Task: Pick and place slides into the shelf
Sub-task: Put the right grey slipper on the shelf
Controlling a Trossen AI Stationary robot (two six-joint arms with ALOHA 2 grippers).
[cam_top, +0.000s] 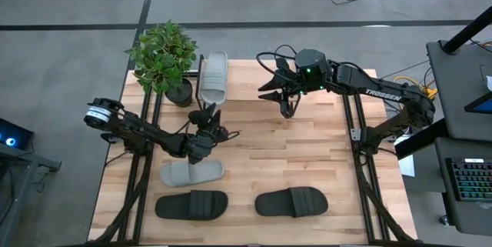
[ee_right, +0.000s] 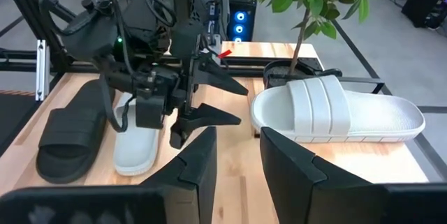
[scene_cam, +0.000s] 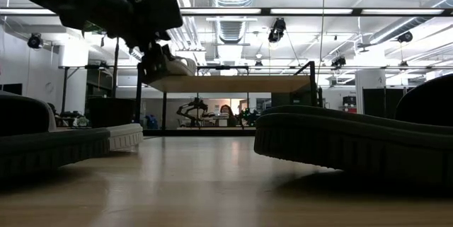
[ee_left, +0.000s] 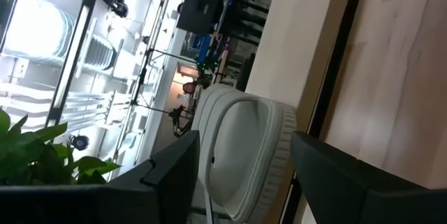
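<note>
Hovering open and empty just in front of the grey slide on the shelf beside the plant, the left gripper [cam_top: 207,128] seems between picks; two black slides [cam_top: 191,205] wait along the near edge; another grey slide [cam_top: 214,77] lies on the table. Next comes a descent onto the table's grey slide, probably; the right gripper [cam_top: 283,93] hangs parted, holding nothing, over the shelf's middle.

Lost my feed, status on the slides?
Both end effectors open, empty: left, right. One grey slide on shelf; grey and two black on table. Plant beside shelf.
</note>
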